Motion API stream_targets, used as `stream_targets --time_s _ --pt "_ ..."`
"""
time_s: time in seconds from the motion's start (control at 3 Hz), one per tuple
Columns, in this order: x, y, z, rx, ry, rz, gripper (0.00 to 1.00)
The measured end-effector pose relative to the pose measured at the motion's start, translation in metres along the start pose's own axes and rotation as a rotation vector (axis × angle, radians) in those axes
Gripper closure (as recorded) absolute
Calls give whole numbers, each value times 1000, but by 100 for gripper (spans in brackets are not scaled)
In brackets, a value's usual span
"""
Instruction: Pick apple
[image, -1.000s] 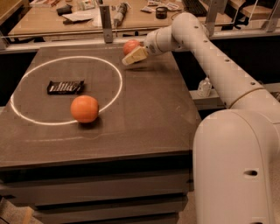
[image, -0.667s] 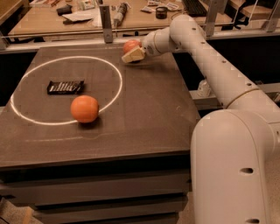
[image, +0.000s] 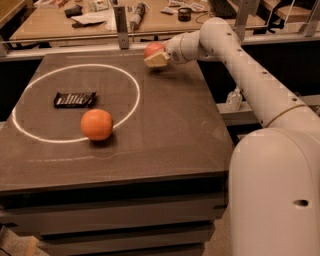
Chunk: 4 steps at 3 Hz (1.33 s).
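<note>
- The arm rises from the pale robot body, which stands right of the white ring painted on the dark table. It stretches in a long, nearly straight line up and to the left, towards the table's far edge.
- The wrist bends at the end, so the gripper points leftwards. It sits just beyond the ring's far right curve, outside the line.
- Compared with a second ago, the gripper has moved slightly to the right, away from the ring, and the apple has gone with it. The orange and the dark packet have not moved.
- The fingers are clenched around the apple, with one pale finger across its lower front.
- The apple is in the gripper, outside the ring by the far edge, with a shadow on the table beneath it. Whether it is clear of the surface cannot be told.
- The orange rests on the ring's front right line, and the packet lies inside towards the left.
</note>
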<state>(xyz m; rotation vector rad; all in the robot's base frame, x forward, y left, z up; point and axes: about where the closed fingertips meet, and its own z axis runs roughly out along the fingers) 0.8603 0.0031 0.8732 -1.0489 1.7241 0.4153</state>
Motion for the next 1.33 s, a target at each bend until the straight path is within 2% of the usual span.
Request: stream_targets --time_s 0.33,1.0,1.33 --pt "-24 4 -21 5 -50 -44 100" --pt "-71 19 -67 30 -147 -154 100" --pt "-71 19 -67 30 -147 -154 100"
